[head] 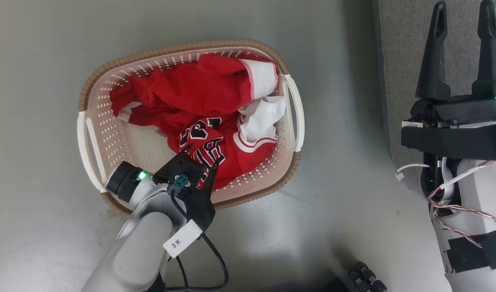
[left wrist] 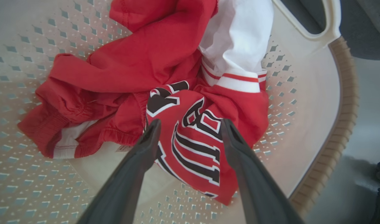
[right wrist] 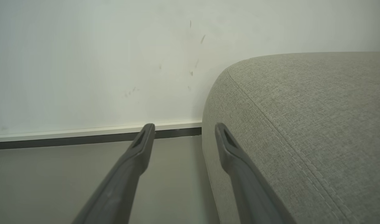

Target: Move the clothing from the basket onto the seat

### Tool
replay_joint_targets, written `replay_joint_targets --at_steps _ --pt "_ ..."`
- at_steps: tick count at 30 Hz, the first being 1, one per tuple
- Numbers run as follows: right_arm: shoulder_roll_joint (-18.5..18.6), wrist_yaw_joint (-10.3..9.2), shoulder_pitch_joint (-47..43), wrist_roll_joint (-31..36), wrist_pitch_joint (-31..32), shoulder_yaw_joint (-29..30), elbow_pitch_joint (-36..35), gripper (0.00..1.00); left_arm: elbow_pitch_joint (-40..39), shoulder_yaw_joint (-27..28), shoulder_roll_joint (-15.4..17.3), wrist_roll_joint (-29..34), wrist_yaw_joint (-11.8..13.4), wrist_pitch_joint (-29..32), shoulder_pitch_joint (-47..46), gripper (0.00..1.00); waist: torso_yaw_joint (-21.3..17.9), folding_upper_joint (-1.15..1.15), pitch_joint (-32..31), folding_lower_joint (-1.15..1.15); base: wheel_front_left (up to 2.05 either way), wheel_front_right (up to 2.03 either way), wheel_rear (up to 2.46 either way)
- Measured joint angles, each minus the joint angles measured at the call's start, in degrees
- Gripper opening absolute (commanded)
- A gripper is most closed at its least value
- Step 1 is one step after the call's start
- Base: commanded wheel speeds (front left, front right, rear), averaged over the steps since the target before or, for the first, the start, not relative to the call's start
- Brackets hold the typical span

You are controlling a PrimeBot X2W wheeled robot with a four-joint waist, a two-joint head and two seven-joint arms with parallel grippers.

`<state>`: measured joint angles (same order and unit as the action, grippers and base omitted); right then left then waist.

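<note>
So, the clothing (head: pixel 199 97) was all bunched up inside the basket (head: pixel 183 48), and the left tool (left wrist: pixel 190 123) hung right over it with its fingers spread wide, gripping nothing, the black-lettered fold sitting dead ahead between the tips. The right tool (head: pixel 464 5) was open and empty too, parked well off by the seat (right wrist: pixel 302 124), so the left arm looked like the obvious one to drop straight in and pinch that fold.

Plain grey floor (head: pixel 49 202) meets pale wall (right wrist: pixel 84 62) w/ white skirting (right wrist: pixel 84 132).
</note>
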<state>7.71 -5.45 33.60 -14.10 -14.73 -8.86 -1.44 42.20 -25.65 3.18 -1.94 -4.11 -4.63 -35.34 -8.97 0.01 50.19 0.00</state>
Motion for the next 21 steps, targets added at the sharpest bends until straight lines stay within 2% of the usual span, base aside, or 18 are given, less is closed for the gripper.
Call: replay_joint_targets --at_steps 17,18,19,20,21 --pt "-1.04 0.94 1.13 0.87 0.0 -0.32 0.04 1.0 7.48 -0.07 -0.12 -0.49 0.0 1.18 -5.47 1.0 -2.55 0.0 3.21 0.0 0.0 0.0 0.0" --pt "-1.04 0.99 1.13 0.91 0.0 -0.32 0.07 1.0 7.72 -0.14 -0.12 -0.51 0.0 1.18 -5.59 0.8 -2.6 -0.01 3.26 0.0 0.0 0.0 0.0" --pt "-1.08 1.0 1.13 0.94 0.0 -0.32 0.07 1.0 8.01 -0.21 -0.13 -0.53 0.0 1.16 -5.63 0.53 -2.65 -0.01 3.3 0.0 0.0 0.0 0.0" --pt "-1.16 1.01 1.16 0.97 0.0 -0.33 0.07 1.0 8.83 -0.35 -0.13 -0.58 0.0 1.16 -5.69 0.32 -2.73 -0.01 3.37 0.0 0.0 0.0 0.0" --pt "-1.18 1.01 1.19 1.05 0.0 -0.32 0.08 1.0 9.15 -0.42 -0.13 -0.6 -0.01 1.16 -5.72 0.24 -2.76 -0.01 3.4 0.0 0.0 0.0 0.0"
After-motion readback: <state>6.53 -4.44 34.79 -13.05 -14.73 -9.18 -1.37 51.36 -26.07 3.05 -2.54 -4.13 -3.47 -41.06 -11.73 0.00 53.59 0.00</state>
